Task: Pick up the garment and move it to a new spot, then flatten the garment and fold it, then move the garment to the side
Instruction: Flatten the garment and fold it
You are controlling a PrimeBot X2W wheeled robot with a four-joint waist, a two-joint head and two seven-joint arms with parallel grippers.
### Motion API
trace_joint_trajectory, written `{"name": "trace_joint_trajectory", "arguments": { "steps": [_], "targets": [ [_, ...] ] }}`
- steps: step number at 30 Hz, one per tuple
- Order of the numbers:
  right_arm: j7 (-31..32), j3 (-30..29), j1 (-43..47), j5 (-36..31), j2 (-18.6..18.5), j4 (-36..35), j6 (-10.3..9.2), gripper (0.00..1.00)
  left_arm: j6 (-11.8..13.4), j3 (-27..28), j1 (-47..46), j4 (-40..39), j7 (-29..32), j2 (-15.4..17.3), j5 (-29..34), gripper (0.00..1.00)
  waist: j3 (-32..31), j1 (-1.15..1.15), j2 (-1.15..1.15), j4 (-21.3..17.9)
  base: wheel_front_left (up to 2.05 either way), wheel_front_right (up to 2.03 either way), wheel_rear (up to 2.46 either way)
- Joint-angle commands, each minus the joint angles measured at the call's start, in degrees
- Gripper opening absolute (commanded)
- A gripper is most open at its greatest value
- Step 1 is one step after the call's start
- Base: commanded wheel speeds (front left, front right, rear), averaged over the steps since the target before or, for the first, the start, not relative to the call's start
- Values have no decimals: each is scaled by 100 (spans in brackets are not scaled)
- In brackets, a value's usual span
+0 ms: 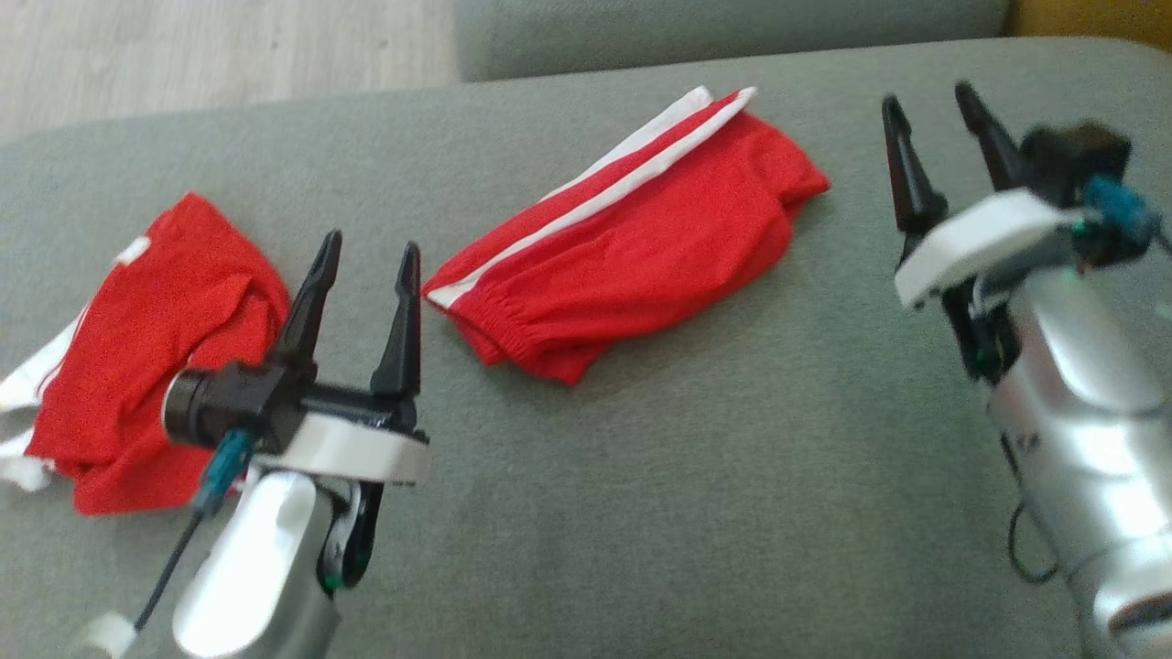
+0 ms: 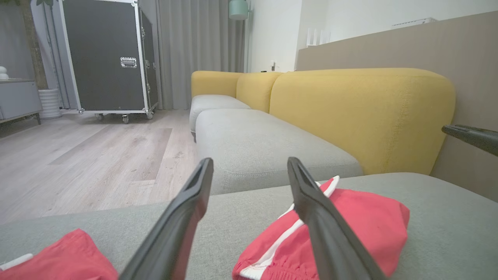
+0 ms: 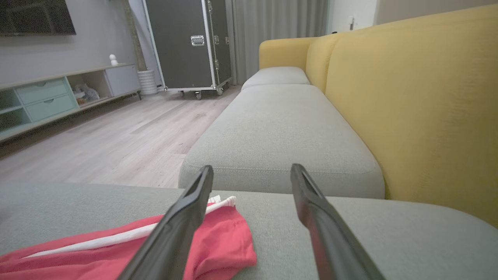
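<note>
- The grey sofa seat cushion carries everything; more grey seats lie beyond, with a yellow backrest along their right side.
- A pale wooden floor stretches past the sofa to a black wheeled flight case and a low TV unit against the wall.
- The red shorts, with white side stripes, lie folded in a compact bundle at the middle of the cushion, elastic waistband toward the robot, touched by neither gripper.
- A second red garment, crumpled with white trim, lies at the cushion's left end, well apart from the folded shorts.
- The left gripper hangs above the cushion between the two garments, its fingers spread wide and holding nothing.
- The right gripper is raised to the right of the folded shorts, its fingers likewise spread and empty; in the left wrist view one of its fingers pokes in from the right edge.
</note>
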Motion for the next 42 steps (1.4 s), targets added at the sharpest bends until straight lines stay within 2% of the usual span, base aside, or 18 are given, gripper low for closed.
{"name": "trace_joint_trajectory", "arguments": {
  "steps": [1, 4, 11, 16, 20, 27, 33, 36, 42],
  "targets": [
    [-61, 86, -121, 3, 58, -104, -5, 100, 6, 215, -218, -146, -29, 119, 10, 100, -119, 1, 0, -119, 0, 0, 0],
    [-61, -372, 616, -304, 233, -753, -5, 100, -44, 492, 254, -414, -29, 29, 237, 100, -269, 1, 0, -220, 0, 0, 0],
    [-62, -1104, 1894, -1149, 771, -1596, -5, 100, -36, 998, 1027, -604, -29, -315, 428, 100, -443, 1, 0, -382, 0, 0, 0],
    [-62, -1329, 2526, -1443, 930, -2166, -5, 100, -145, 1257, 1429, -681, -29, -609, 541, 100, -420, 1, 0, -408, 0, 0, 0],
    [-62, -1267, 2753, -1280, 942, -2431, -5, 100, -295, 1390, 1482, -672, -29, -716, 684, 100, -359, 1, 0, -382, 0, 0, 0],
    [-54, -1270, 2751, -1305, 944, -2655, -5, 100, -509, 1523, 1332, -634, -29, -825, 896, 100, -135, 1, 0, -278, 0, 0, 0],
    [150, -1537, 2295, -1499, 945, -2635, -5, 100, -641, 1493, 1073, -576, -29, -901, 998, 100, 251, 1, 0, -14, 0, 0, 0],
    [419, -1801, 1886, -1593, 945, -2379, -5, 100, -699, 1440, 930, -526, -29, -928, 1016, 100, 440, 1, 0, 178, 0, 0, 0],
    [1108, -2657, 760, -1639, 945, -1139, -5, 100, -780, 1234, 617, -438, -29, -963, 989, 100, 775, 1, 0, 707, 0, 0, 0]
  ]
}}
